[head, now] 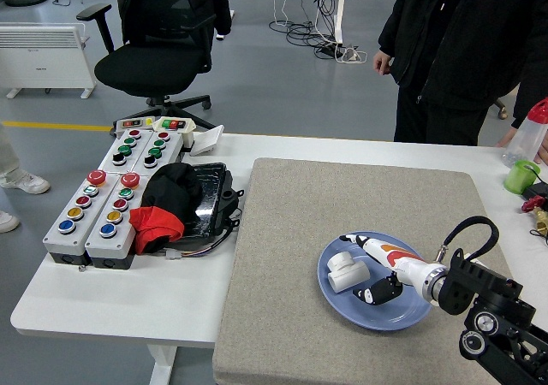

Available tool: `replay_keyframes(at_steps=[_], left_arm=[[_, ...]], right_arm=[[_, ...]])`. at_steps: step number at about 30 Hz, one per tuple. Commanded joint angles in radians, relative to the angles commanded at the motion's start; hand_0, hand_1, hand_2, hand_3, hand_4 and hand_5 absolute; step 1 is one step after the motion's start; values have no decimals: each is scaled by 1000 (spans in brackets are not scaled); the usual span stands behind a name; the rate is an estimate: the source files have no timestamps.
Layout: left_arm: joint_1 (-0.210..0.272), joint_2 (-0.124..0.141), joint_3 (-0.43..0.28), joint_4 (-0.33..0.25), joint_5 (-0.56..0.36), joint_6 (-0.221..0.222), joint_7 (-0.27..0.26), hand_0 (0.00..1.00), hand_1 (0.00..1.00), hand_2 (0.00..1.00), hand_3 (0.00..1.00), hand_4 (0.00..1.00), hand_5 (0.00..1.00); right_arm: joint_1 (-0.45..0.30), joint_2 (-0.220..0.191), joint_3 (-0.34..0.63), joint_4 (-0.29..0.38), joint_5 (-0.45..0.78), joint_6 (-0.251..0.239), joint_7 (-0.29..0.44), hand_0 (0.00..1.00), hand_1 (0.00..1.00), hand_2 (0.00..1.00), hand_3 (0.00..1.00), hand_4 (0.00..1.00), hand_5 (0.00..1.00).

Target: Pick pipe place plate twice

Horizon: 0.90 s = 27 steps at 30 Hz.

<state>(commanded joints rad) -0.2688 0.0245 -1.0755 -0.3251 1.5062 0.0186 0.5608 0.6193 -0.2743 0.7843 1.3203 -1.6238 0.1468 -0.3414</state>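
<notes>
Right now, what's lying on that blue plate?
A white pipe fitting lies on the blue plate, toward its left side. The robot's right hand reaches over the plate beside it, fingers open, and covers part of the plate's surface, so that patch cannot be seen.

bare mat (291, 231) left of plate (342, 304)
</notes>
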Motion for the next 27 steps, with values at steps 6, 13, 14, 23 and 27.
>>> replay_keyframes(at_steps=[6, 13, 14, 23, 27], left_arm=[[0, -1, -1, 0, 4, -1, -1, 652, 630, 633, 555, 390, 998], [0, -1, -2, 2, 3, 1, -3, 653, 630, 633, 554, 388, 998], [0, -1, -1, 2, 2, 1, -3, 653, 630, 632, 553, 389, 998], [3, -2, -6, 1, 7, 0, 1, 653, 629, 632, 553, 388, 998], [5, -4, -12, 1, 15, -1, 1, 653, 630, 633, 552, 388, 998]], right_arm=[[-14, -14, 50, 38, 0, 0, 7, 998, 982, 998, 998, 857, 314], [-34, -65, 221, 52, -30, -3, -5, 998, 982, 998, 998, 864, 316], [-37, -80, 249, 35, -41, 5, -13, 998, 966, 998, 998, 850, 305], [-69, -127, 339, -69, -55, 89, -85, 998, 962, 998, 998, 845, 300], [-89, -141, 335, -90, -40, 108, -101, 998, 955, 998, 998, 831, 284]])
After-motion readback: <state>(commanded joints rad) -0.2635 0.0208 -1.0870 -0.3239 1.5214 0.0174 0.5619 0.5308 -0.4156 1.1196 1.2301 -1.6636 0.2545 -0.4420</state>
